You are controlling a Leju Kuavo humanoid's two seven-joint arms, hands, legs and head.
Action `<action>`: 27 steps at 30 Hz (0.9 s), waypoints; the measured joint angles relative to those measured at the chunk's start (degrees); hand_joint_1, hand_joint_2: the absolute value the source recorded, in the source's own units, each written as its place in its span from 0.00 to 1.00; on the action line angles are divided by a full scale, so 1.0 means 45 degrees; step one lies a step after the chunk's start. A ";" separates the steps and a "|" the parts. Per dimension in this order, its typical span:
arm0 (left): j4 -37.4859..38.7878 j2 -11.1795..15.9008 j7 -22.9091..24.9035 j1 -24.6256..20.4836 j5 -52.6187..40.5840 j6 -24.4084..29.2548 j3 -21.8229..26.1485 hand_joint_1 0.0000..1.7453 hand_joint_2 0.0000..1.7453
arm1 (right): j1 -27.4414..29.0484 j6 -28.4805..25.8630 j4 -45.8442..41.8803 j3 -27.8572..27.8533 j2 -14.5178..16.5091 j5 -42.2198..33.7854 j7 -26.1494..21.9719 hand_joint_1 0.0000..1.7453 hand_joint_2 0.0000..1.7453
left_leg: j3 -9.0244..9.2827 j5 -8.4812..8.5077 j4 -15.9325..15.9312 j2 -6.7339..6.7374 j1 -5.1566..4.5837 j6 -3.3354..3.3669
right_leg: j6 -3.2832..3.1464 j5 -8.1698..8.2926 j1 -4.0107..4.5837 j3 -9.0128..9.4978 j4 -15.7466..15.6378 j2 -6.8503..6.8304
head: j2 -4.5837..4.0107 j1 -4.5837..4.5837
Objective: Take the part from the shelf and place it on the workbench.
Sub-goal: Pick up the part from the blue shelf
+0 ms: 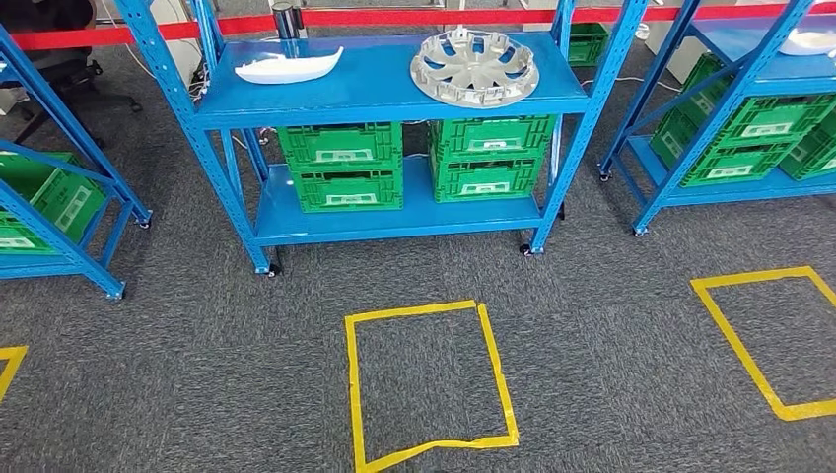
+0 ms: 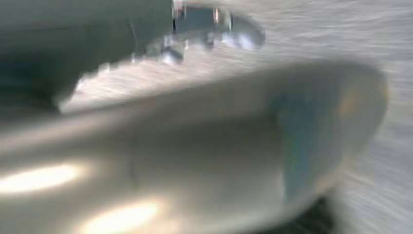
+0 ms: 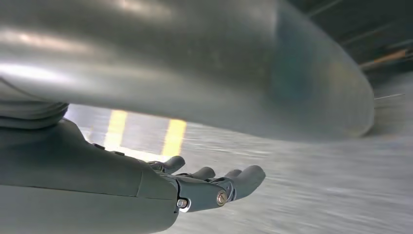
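Observation:
The top board of the blue shelf [image 1: 380, 94] ahead carries two parts. A white curved shell part [image 1: 288, 66] lies on its left side and a round silver wheel cover [image 1: 474, 66] on its right side. My right hand [image 3: 214, 185] hangs beside a silver arm shell over the grey carpet, fingers stretched out and apart, holding nothing. In the left wrist view, motion blur smears the silver arm shell and my left hand [image 2: 209, 29], so I cannot make out how its fingers lie.
Green crates [image 1: 345, 166] are stacked on the shelf's lower board. More blue shelves with green crates stand at the left [image 1: 59, 197] and right [image 1: 739, 99]. A yellow tape square [image 1: 430, 386] marks the carpet before the shelf, with another [image 1: 764, 335] to the right. A red barrier [image 1: 394, 18] runs behind.

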 joint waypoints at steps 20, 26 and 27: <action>0.1073 0.0028 0.0080 0.1396 0.0000 0.0000 -0.0001 0.00 1.00 | -0.1388 -0.0004 -0.0778 0.0005 0.0004 0.0000 -0.0038 0.00 0.00 | 0.0797 -0.0565 -0.0304 0.0031 -0.0122 -0.0253 | -0.0525 0.1870 0.0163 0.0106 -0.1904 -0.0089 | 0.0001 0.0057; 0.1168 0.0029 0.0080 0.1392 0.0000 0.0000 -0.0001 0.00 1.00 | -0.1398 -0.0004 -0.0813 0.0002 0.0004 0.0000 -0.0038 0.00 0.00 | 0.0811 -0.0557 -0.0319 0.0042 -0.0119 -0.0308 | -0.0541 0.1859 0.0166 0.0126 -0.1905 -0.0084 | 0.0001 0.0062; 0.1181 0.0029 0.0080 0.1391 0.0000 0.0000 -0.0001 0.00 1.00 | -0.1398 -0.0004 -0.0814 0.0002 0.0004 0.0000 -0.0038 0.00 0.25 | 0.0811 -0.0559 -0.0320 0.0042 -0.0119 -0.0310 | -0.0541 0.1859 0.0165 0.0129 -0.1907 -0.0084 | 0.0002 0.0062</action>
